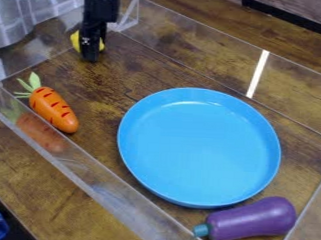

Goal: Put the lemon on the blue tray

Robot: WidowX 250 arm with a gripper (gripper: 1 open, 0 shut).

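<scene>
The lemon [79, 40] sits on the wooden table at the back left, and only slivers of yellow show around the black gripper [89, 46]. The gripper comes straight down over it, with its fingers on either side of the fruit. I cannot make out whether the fingers press on the lemon. The blue tray [202, 147], round and shallow with nothing in it, lies in the middle of the table, well to the right of and nearer than the lemon.
An orange carrot [52, 107] with a green top lies at the left, near a clear plastic wall [67, 178] that runs along the front left. A purple eggplant [250, 220] rests just in front of the tray.
</scene>
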